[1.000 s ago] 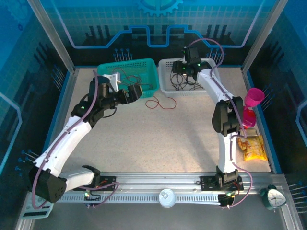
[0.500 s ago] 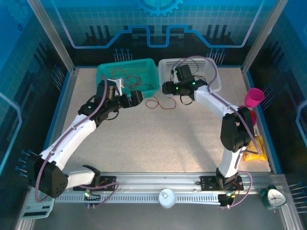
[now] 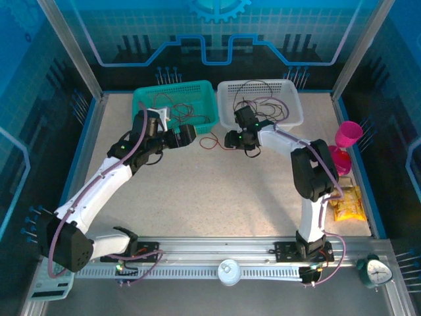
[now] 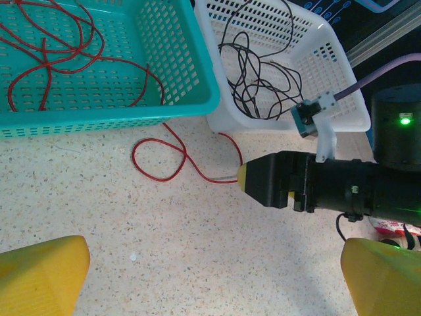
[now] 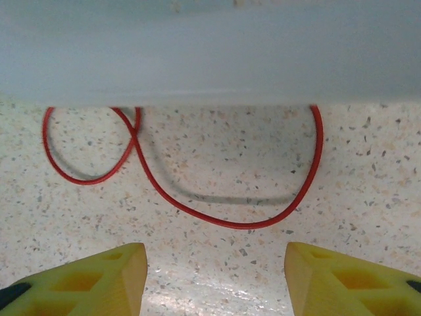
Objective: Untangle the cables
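Overhead view of a speckled beige tabletop (image 3: 217, 197) with two white robot arms reaching from the near edge towards two baskets at the far side.

At the far left stands a teal slotted plastic basket (image 3: 200, 105). Several thin red cables (image 4: 72, 64) lie inside it in loose, overlapping curls.

Just in front of this basket's near right corner hovers the left gripper (image 4: 210, 263). Its yellow fingers (image 4: 39, 273) are spread wide apart, with bare table between them.

A single loose red cable (image 5: 230, 225) lies on the table against the near walls of the two baskets, where they meet. It forms one small closed loop on the left and a wider open curve on the right.

The right gripper (image 5: 217, 270) sits low over the table, right beside this cable and pointing left. Its yellow fingers are apart, and the cable's wide curve lies just beyond the fingertips, not between them.

To the right of the teal basket, touching it, is a white slotted plastic basket (image 4: 332, 66). It holds a tangle of thin black cables (image 4: 253, 85).

Near the right edge stands a bright pink plastic cup (image 3: 348, 133), with a yellow snack packet (image 3: 347, 204) lying nearer.

At the near edge are a round white lid (image 3: 229, 271) and, at the right corner, a small green alarm clock (image 3: 375, 271).
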Controlling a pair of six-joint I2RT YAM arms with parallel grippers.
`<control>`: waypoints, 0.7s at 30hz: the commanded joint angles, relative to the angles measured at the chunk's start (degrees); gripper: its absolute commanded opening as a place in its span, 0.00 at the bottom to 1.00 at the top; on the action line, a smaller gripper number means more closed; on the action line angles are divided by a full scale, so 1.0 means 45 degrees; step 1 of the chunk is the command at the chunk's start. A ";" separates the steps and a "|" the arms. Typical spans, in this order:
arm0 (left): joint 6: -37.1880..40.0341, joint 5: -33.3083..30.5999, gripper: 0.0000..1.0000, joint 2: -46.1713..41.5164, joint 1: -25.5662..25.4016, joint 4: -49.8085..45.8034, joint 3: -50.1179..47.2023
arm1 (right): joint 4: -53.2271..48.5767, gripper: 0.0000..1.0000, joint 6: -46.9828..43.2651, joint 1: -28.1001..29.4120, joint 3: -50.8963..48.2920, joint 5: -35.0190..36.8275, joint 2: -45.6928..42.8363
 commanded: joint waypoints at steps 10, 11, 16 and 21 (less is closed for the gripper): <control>0.0075 0.0034 0.99 -0.0315 -0.0073 0.0214 -0.0203 | -0.0930 0.52 -0.2079 0.0458 0.1695 0.1626 0.1703; 0.0068 0.0048 0.99 -0.0305 -0.0075 0.0226 -0.0223 | -0.0981 0.52 -0.2186 0.0463 0.1826 0.1587 0.1821; -0.0026 0.0063 0.99 -0.0295 -0.0070 0.0340 -0.0282 | -0.1637 0.52 -0.2584 0.0456 0.2893 0.1260 0.2674; -0.0044 0.0103 0.99 -0.0310 -0.0075 0.0325 -0.0281 | -0.1804 0.55 -0.2824 0.0465 0.2928 0.0840 0.2782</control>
